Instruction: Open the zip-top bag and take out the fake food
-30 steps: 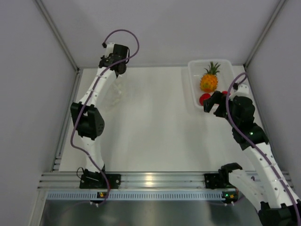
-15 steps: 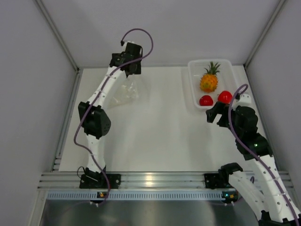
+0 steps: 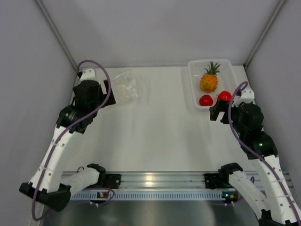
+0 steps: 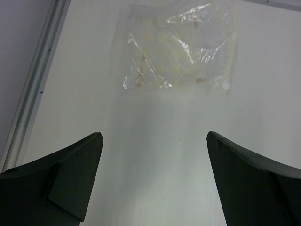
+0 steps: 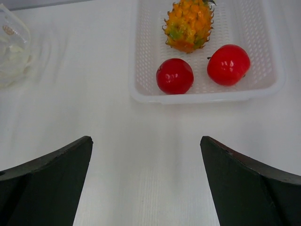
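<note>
Plainly, both claws stood wide apart, holding nothing. My left gripper [image 4: 154, 141] pointed at the zip-top bag [image 4: 181, 47], which lay flat on the table [image 4: 155, 113] straight ahead, apart from it and much nearer than my right gripper [image 5: 146, 141]. That one faced the bin [image 5: 207, 96] holding the pineapple [image 5: 189, 24] and two red fruits [image 5: 174, 76]. I could read no writing anywhere.

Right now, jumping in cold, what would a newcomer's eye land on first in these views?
The bright toy pineapple and two glossy red fruits in the white bin at the far right of the table stand out most against all the white. Next is the crumpled clear zip-top bag, lying flat and apparently empty at the far left.
</note>
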Available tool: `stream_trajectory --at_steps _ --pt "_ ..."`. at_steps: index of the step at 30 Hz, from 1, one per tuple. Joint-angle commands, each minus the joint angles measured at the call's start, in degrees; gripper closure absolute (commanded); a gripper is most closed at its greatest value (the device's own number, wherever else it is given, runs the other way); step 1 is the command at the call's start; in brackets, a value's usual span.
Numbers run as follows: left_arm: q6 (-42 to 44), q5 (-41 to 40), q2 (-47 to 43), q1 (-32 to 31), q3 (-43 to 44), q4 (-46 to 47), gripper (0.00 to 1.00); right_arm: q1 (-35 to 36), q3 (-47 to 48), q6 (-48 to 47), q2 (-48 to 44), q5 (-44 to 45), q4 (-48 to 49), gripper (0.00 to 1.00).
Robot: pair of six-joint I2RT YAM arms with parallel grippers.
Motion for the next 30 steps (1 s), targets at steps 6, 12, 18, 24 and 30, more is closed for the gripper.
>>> stream_trajectory --at_steps 6,12,18,24,30 --pt "3.15 0.01 -23.55 0.05 -20.90 4.61 0.02 3.13 -0.53 -3.89 -1.38 1.05 2.29 0.01" --pt "2.98 6.43 -31.23 -0.04 -31.65 11.91 0.02 6.04 -2.64 -3.72 -0.76 6.15 3.87 0.01" --pt "2.63 3.62 -32.20 0.05 -32.96 11.91 0.02 6.13 -5.54 -1.44 -2.34 6.25 5.98 0.01" --pt "2.45 1.77 -33.33 1.72 -33.14 11.83 0.02 6.04 -7.21 -1.26 -2.60 7.47 6.69 0.01" --pt "2.45 2.73 -34.48 1.81 -33.84 12.09 0.02 6.04 -6.16 -1.26 -3.05 7.56 6.25 0.01"
